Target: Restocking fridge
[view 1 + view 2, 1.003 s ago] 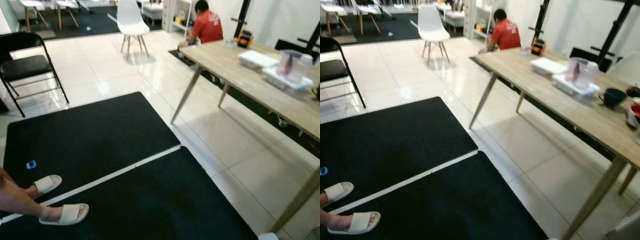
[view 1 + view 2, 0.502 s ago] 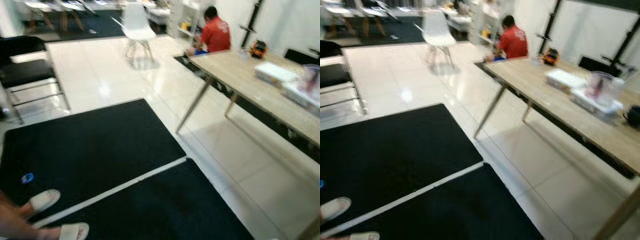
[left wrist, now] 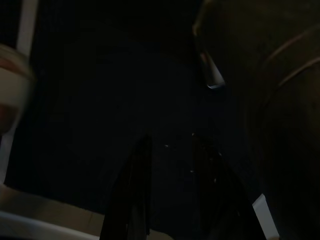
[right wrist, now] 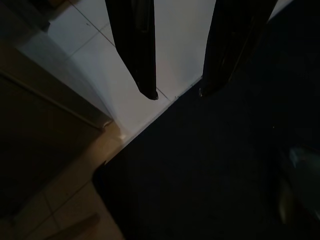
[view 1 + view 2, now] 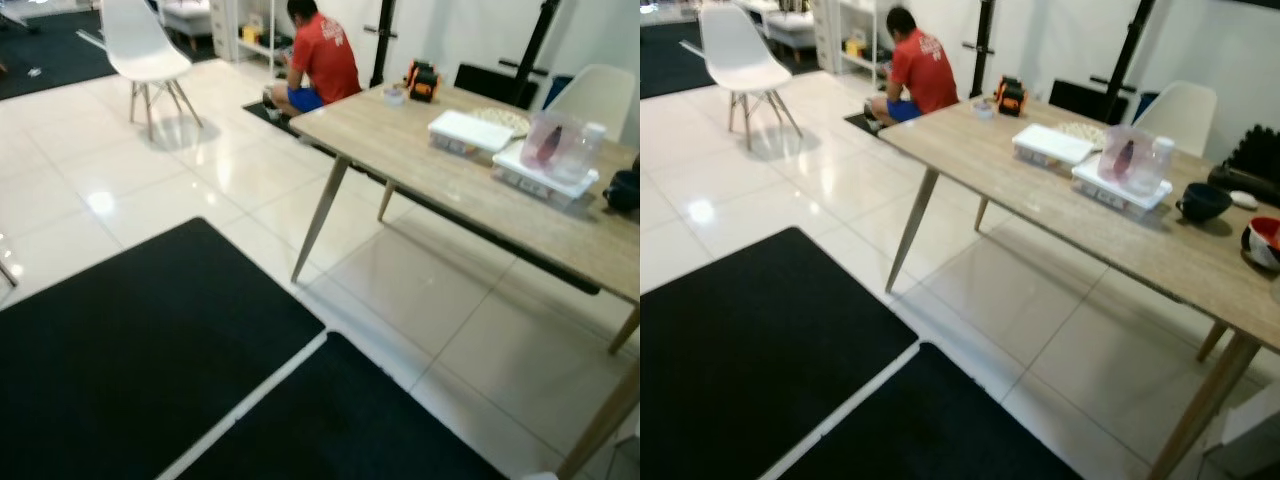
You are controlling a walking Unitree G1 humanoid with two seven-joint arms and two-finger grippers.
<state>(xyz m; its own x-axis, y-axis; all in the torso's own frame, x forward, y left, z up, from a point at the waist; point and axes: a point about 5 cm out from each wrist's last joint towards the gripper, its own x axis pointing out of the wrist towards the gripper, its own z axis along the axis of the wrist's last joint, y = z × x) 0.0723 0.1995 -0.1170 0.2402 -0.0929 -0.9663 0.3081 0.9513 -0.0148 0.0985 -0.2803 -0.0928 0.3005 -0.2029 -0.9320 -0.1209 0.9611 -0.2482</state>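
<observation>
A long wooden table [image 5: 1060, 215] stands on the white tile floor to my front right. On it are a white lidded box [image 5: 1051, 144], a clear tub holding bottles [image 5: 1128, 166], a dark cup [image 5: 1201, 202] and a red bowl [image 5: 1262, 243]. My right gripper [image 4: 176, 94] hangs open over the edge of a black mat [image 4: 210, 170], with nothing between its fingers. In the dark left wrist view my left gripper [image 3: 172, 142] hangs open above black matting, its two fingers apart.
Two black floor mats [image 5: 130, 350] lie before me, split by a strip of white tile. A person in a red shirt [image 5: 318, 55] sits on the floor at the table's far end. A white chair [image 5: 140, 50] stands at the back left.
The camera has swung to the right: the table is now more central, and the slippered feet and black folding chair have left the picture. Both arms still hang.
</observation>
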